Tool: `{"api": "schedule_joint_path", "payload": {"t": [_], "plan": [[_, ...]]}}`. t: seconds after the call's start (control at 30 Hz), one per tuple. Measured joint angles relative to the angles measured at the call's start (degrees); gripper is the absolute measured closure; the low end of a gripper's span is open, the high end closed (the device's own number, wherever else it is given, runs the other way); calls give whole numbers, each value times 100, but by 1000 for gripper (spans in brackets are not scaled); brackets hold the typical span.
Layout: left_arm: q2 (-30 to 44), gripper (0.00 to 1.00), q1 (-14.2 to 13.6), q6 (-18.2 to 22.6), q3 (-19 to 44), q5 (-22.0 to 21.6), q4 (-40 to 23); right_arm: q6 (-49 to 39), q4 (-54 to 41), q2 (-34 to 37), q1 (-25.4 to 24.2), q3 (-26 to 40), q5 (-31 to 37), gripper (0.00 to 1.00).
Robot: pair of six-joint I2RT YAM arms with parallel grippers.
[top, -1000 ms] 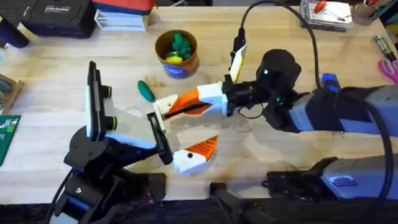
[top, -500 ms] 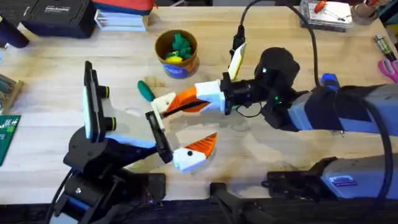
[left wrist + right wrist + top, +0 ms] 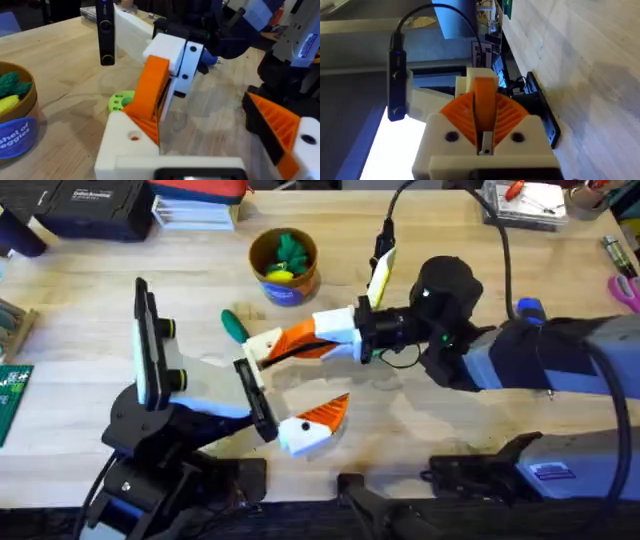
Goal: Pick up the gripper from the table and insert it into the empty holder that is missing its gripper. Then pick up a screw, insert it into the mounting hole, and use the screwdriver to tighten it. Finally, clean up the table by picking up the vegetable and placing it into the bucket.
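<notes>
Looking down from overhead, we see the right arm reaching across the middle of the table (image 3: 90, 340), its right claw (image 3: 285, 347) lying against the upper side of the left claw (image 3: 300, 380). In the right wrist view, the two white fingers with orange ribbed pads (image 3: 457, 112) are clamped together on the orange gripper piece (image 3: 484, 100), which stands upright between them with its far end against a pale block just beyond.

We see the left claw spread wide. Its one finished finger (image 3: 280, 132), white with an orange ribbed pad, sits well apart from the bare white holder (image 3: 127, 145) on the other side. From the left wrist view, the orange held by the right claw slopes down and touches the top of that bare holder, just above a small round hole in its face. We cannot tell how far the piece is seated.

Just beside the meeting claws lies the dark green vegetable (image 3: 234, 326), on the table and untouched. The yellow bucket (image 3: 284, 280) stands farther back, near the vegetable, with green and yellow toys inside. A bright-green disc (image 3: 119, 101) rests on the wood behind the holder.
</notes>
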Motion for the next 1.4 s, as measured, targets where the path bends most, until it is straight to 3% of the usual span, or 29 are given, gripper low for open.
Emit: {"api": "schedule_joint_path", "payload": {"t": [0.23, 0.33, 0.47, 0.6, 0.93, 1.13, 1.4], "plan": [[-35, 13, -7, 85, 0, 37, 8, -61, 199, 39, 101, 0, 72, 790], [-35, 13, -7, 80, 0, 35, 6, -63, 309, 44, 118, 2, 44, 676], [-35, 13, -66, 83, 0, 283, -5, -76, 345, 55, 180, 29, 41, 415], [-35, 13, -122, 83, 0, 485, -15, -100, 353, 57, 225, 49, 44, 33], [-35, 13, -122, 83, 0, 603, -29, -167, 350, 57, 155, 52, 48, 9], [-35, 14, -122, 83, 0, 620, -31, -511, 23, 66, -514, 105, 129, 8], [-35, 14, -122, 83, 0, 621, -31, -1762, -1902, -52, -1284, 693, 307, 8]]}}
